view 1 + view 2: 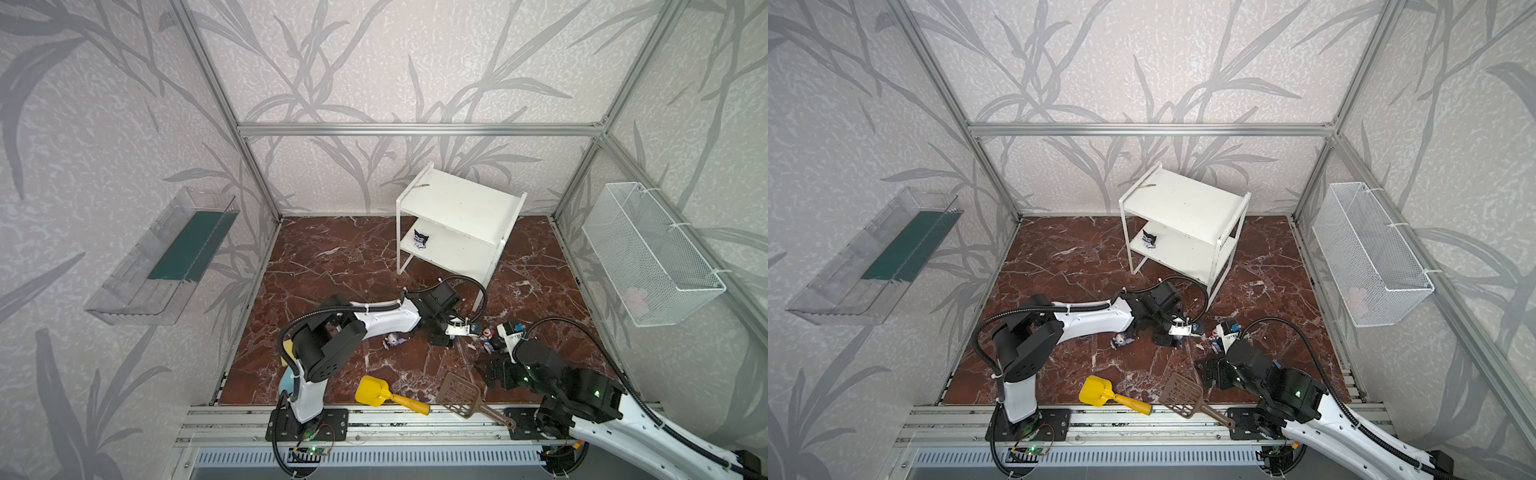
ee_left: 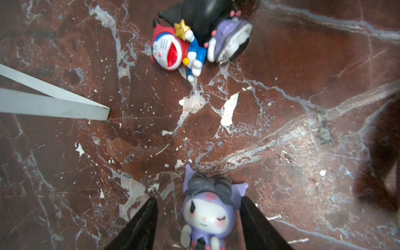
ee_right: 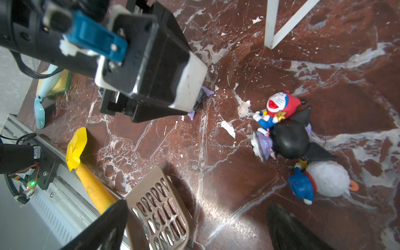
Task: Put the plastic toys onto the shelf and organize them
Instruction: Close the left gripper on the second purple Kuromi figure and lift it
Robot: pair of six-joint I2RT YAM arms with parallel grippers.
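Figurine, light, hard, slick plastic by its look, lies between left tool's spread fingers; pinch the round head, not ears.

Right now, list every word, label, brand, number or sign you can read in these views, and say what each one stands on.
No text can be read in any view.
Purple figurine, red-hooded figurine: painted faces, no lettering.
Circuit board by the front rail: any print is too small to read.
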